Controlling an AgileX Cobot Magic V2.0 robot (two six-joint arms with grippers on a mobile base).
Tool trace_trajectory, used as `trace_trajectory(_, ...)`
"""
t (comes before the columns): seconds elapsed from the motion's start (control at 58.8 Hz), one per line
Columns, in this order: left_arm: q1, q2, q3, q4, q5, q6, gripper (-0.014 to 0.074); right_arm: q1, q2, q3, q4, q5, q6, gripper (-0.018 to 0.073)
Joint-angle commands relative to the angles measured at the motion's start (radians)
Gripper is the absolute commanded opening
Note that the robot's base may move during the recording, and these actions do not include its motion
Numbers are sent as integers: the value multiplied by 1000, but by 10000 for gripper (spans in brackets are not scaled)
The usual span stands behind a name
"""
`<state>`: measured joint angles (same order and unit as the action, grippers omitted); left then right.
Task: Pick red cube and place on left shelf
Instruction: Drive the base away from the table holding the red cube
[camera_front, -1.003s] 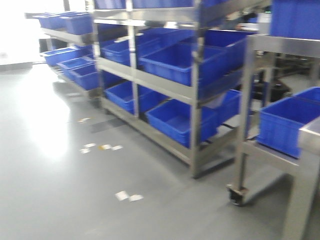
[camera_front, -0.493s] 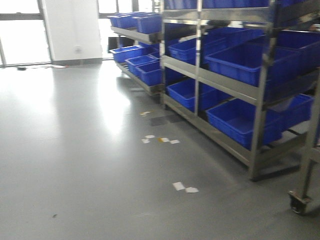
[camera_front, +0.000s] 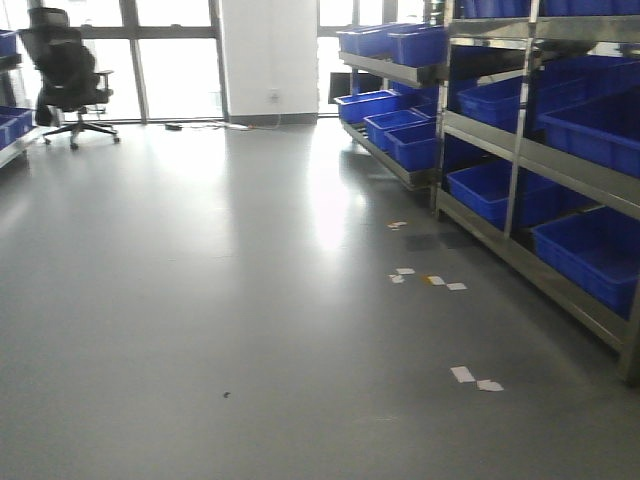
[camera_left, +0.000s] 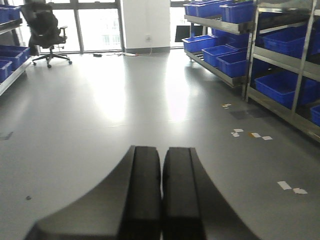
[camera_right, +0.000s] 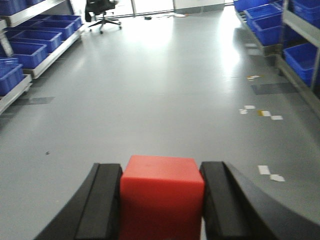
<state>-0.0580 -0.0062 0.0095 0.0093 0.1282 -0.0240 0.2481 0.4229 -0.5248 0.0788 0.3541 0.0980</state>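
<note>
Three forward views, low, sharing floor (camera_front: 250, 300)

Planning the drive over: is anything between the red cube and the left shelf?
Nothing visible. The red cube is clamped in the right gripper, and the floor from there to the left shelf lies open. The office chair stands far off by the windows; the paper scraps lie off to the right.

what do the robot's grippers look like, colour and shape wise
Both look alike: the left gripper and right gripper each have two matte black fingers, flat on the inner faces and flaring outward in a curve toward the base. No cables, markings or arm links show in these views.
</note>
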Motion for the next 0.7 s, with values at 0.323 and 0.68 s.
trace_trajectory(0.323,-4,-14,23,-9,-88,-1,102,-5,3,-29,-9,-87,-6,65)
trace_trajectory(0.68,-4,-14,23,-3,-88,-1,102,-5,3,-29,-9,-87,-6,65)
